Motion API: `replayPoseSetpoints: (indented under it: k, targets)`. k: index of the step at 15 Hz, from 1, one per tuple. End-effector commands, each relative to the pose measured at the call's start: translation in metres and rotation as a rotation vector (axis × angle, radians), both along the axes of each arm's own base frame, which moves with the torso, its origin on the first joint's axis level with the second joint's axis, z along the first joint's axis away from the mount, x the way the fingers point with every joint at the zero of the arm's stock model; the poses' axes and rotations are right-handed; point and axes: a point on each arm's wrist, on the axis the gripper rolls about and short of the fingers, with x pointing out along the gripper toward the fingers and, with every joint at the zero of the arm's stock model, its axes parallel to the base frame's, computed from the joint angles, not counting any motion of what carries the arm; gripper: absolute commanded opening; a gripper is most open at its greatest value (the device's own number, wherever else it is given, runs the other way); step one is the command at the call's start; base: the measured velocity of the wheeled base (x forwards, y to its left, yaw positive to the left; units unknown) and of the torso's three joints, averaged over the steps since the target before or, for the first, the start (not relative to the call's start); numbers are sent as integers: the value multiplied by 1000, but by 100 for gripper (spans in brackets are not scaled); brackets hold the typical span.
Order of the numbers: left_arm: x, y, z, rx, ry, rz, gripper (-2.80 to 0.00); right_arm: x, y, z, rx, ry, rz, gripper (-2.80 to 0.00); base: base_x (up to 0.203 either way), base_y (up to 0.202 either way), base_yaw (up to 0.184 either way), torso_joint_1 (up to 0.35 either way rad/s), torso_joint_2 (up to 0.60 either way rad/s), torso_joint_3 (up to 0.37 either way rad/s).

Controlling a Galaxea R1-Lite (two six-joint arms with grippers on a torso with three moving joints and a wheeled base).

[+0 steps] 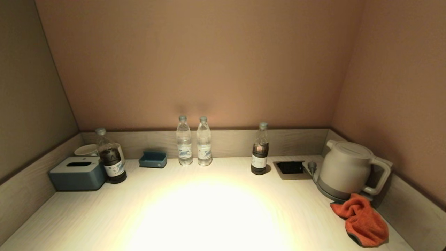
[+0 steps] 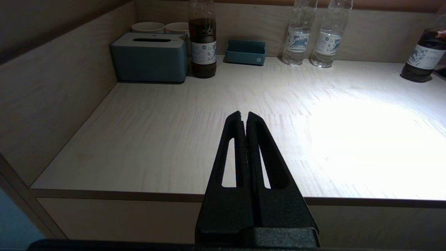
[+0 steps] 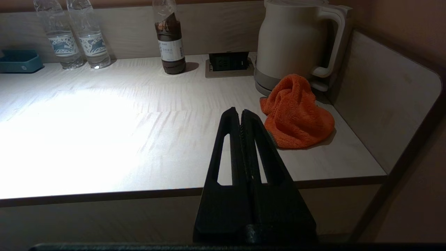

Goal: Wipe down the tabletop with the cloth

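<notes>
An orange cloth (image 1: 362, 219) lies crumpled on the pale wooden tabletop (image 1: 209, 216) at the front right, just in front of the kettle. It also shows in the right wrist view (image 3: 296, 115). My right gripper (image 3: 241, 112) is shut and empty, held before the table's front edge, to the left of the cloth and apart from it. My left gripper (image 2: 243, 114) is shut and empty, held before the front edge on the left side. Neither gripper shows in the head view.
A white kettle (image 1: 345, 170) stands at the back right beside a recessed socket box (image 1: 291, 168). A dark bottle (image 1: 260, 150), two clear water bottles (image 1: 193, 141), a blue tray (image 1: 153, 159), another dark bottle (image 1: 110, 157), a blue tissue box (image 1: 78, 173) and cups (image 1: 87, 150) line the back and left. Low walls border three sides.
</notes>
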Motion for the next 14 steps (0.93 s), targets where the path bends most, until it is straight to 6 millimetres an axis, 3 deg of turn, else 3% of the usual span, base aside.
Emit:
replayPoseSetpoints:
  k: [1,14]
  targets:
    - [0,0,0,-1,0,1,-280,0,0,0,-1,-1,0,-280,0,0,0,0,0,0]
    - [0,0,0,-1,0,1,-280,0,0,0,2,1,-1,-280,0,0,0,0,0,0]
